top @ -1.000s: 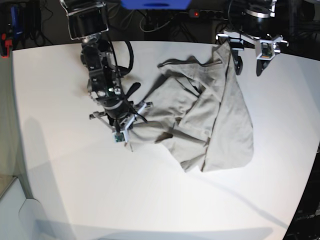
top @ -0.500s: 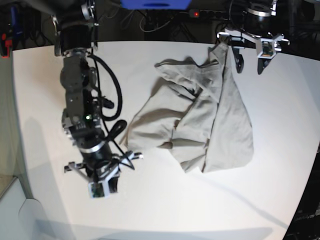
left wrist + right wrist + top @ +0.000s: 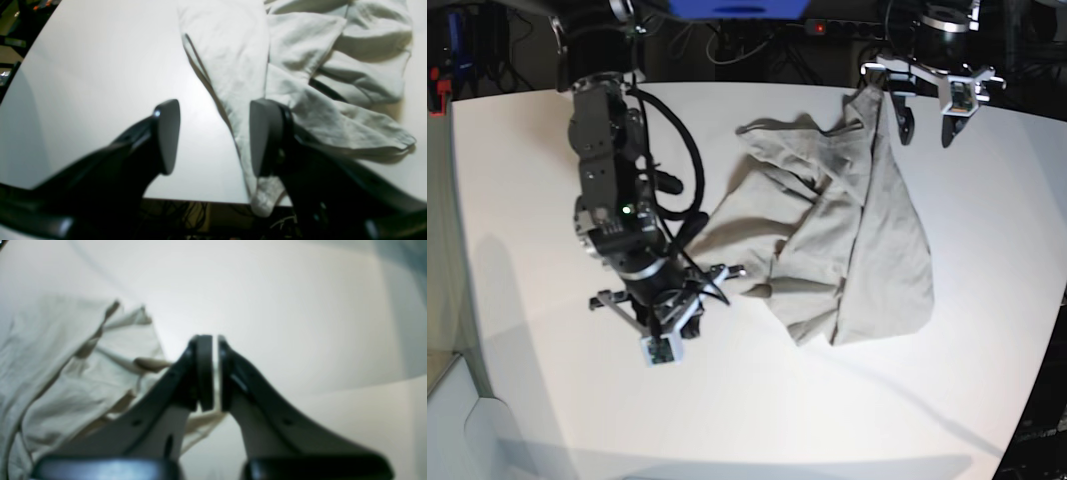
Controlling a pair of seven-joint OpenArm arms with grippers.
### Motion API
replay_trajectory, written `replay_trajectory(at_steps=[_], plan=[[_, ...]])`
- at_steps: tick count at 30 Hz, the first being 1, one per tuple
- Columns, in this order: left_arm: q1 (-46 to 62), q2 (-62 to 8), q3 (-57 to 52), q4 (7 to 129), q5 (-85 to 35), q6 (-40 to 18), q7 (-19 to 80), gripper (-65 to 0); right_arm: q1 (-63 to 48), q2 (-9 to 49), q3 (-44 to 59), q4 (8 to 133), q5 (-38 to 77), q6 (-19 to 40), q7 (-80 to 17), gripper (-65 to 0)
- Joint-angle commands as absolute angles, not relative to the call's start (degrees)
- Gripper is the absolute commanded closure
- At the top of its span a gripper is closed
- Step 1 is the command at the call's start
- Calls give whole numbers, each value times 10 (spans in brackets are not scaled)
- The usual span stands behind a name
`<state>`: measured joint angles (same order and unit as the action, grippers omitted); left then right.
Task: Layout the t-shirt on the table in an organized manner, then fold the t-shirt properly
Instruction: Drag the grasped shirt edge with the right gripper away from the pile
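Observation:
The beige-grey t-shirt [image 3: 857, 230] lies crumpled and bunched on the right half of the white table [image 3: 547, 150]. One corner reaches the far edge and hangs over it in the left wrist view [image 3: 263, 200]. My left gripper [image 3: 925, 125] hovers open at that far corner. In its wrist view [image 3: 213, 136] the shirt's edge [image 3: 233, 50] runs along the inner side of one finger. My right gripper [image 3: 672, 320] is shut and empty just off the shirt's near-left edge. In its wrist view [image 3: 211, 373] the fabric [image 3: 66, 373] lies behind and to the left.
Cables and a power strip [image 3: 837, 28] lie behind the table's far edge. A blue object [image 3: 737, 8] sits at the top of the base view. The table's curved edge [image 3: 1037, 380] runs down the right side. Bare tabletop [image 3: 827, 410] spans the front.
My right arm left the shirt's left edge, swung toward the front left of the table, then came back close to the shirt. The shirt's left edge shifted slightly. The left arm barely moved.

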<state>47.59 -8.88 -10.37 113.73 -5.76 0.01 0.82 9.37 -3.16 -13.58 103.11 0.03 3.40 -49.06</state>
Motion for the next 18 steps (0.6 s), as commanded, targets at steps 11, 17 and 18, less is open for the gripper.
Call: replay_trajectory(at_steps=[11,17,18], plan=[[480,-93,-105,1146,-56,1,-7,-326,114,-47,-121,889,0,80,-434,-424],[481,-92,-105,1146,-56,1,-7,-326,114,-49,-68,819,0,81,-391,-439],[481,-91,-105,1146,-56,1,-7,-326,114,-49,-59,810,0,81,-385,-439]])
